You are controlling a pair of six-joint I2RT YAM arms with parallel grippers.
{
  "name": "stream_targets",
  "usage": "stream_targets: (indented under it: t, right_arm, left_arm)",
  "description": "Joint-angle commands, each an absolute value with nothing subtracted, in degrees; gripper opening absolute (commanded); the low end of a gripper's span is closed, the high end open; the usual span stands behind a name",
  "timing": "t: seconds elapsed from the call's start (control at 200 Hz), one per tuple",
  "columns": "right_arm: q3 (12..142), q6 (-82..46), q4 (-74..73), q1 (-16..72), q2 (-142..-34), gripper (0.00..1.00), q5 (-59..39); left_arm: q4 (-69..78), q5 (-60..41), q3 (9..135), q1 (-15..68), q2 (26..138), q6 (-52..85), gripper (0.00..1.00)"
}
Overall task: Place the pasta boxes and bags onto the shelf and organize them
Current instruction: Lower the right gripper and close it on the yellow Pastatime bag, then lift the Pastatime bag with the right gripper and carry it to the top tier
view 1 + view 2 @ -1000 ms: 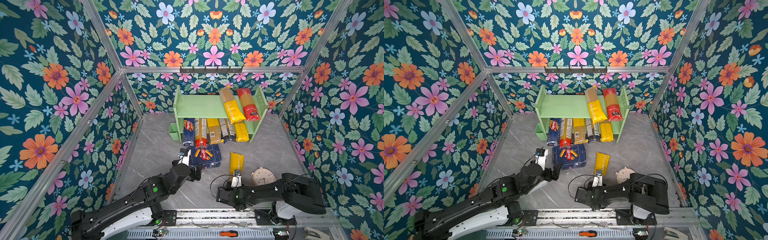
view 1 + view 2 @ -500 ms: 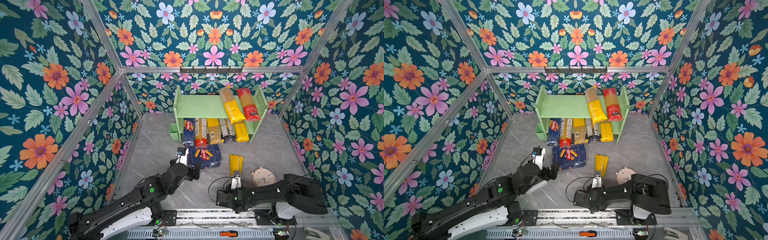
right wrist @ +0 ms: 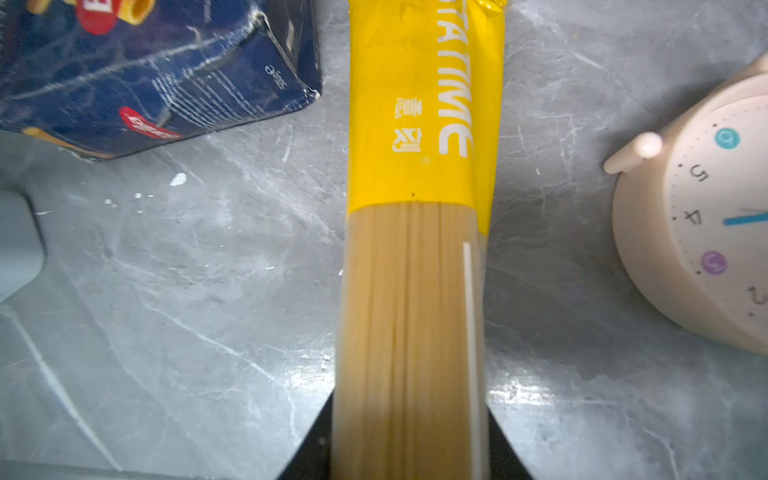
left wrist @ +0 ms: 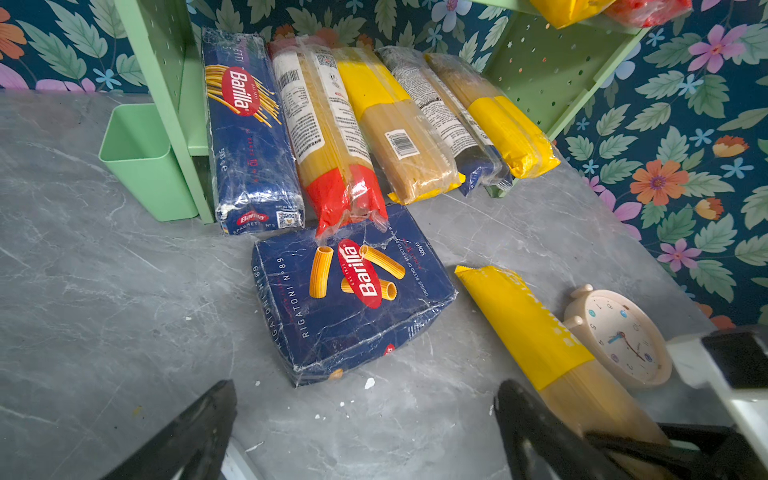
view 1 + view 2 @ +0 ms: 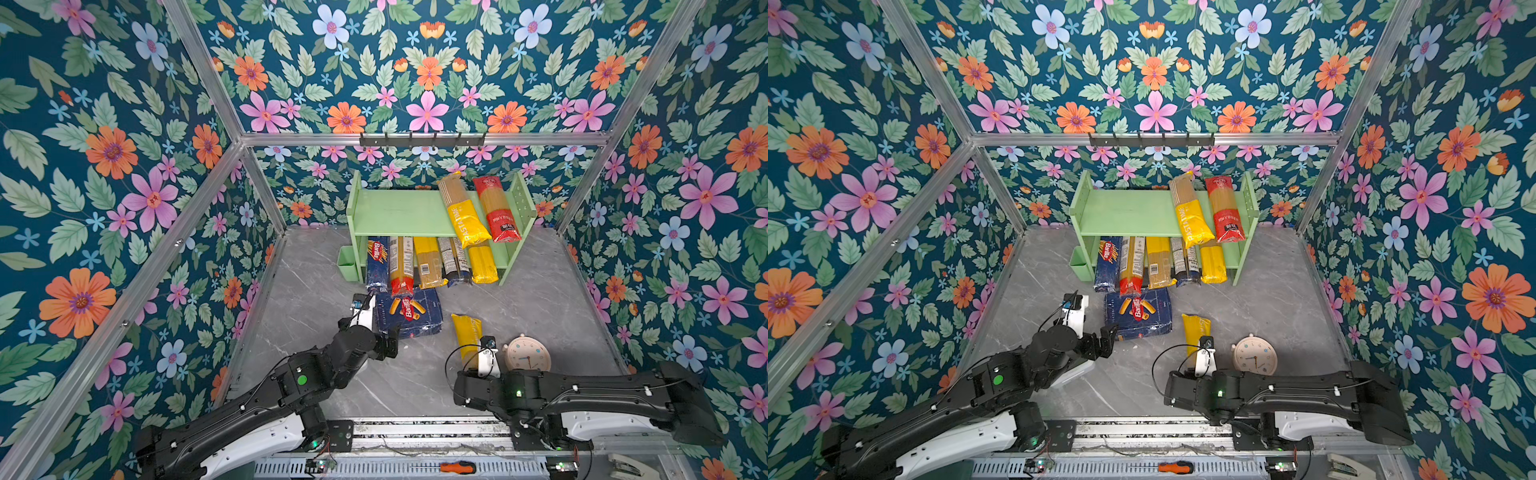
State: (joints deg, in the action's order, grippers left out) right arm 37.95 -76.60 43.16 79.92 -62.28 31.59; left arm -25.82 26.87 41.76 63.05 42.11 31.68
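Spaghetti bag (image 3: 415,124) in right claw (image 3: 409,419), clock (image 3: 698,216) near

Right wrist view, and the yellow PASTATIME bag (image 3: 419,124) ran off both edges: its lettering lost its first letters, and its near end blurred away between the right jaws, of which only dark slivers showed. The rigatoni box (image 3: 145,62) and the clock (image 3: 698,216) were cropped there too. In both top views the right arm (image 5: 540,390) covered the bag's near half and those jaws entirely, while the shelf (image 5: 399,212) hid the far ends of the packs on the lower tier (image 5: 428,262). In the left wrist view the left jaws were dark blurs at the edge, and the upper-tier bags (image 4: 569,8) barely poked in.
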Motion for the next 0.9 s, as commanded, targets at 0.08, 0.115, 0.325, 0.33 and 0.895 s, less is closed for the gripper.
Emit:
stream_targets:
  t: [0.08,0.115,0.325,0.33,0.895]
  right_arm:
    - [39.0,-70.2,47.6,79.9,-53.3,0.16,36.9]
    - [39.6,-69.4,48.6,79.9,-52.2,0.16,37.2]
    - [47.6,-63.9,55.9,79.9,-51.5,0.16,38.7]
    - [47.8,-63.8,56.0,79.9,-51.6,0.16,38.7]
    - [66.2,-44.4,58.9,80.2,-50.4,0.16,40.5]
  left_arm:
    - [-26.7,28.0,42.4,63.0,42.0,31.6,1.0]
    - [-26.7,28.0,42.5,63.0,42.1,31.6,1.0]
    - [-26.9,28.6,43.5,63.0,43.0,31.2,1.0]
    - [-26.9,28.6,43.5,63.0,43.0,31.2,1.0]
    - [-26.7,29.8,45.1,63.0,45.6,30.9,1.0]
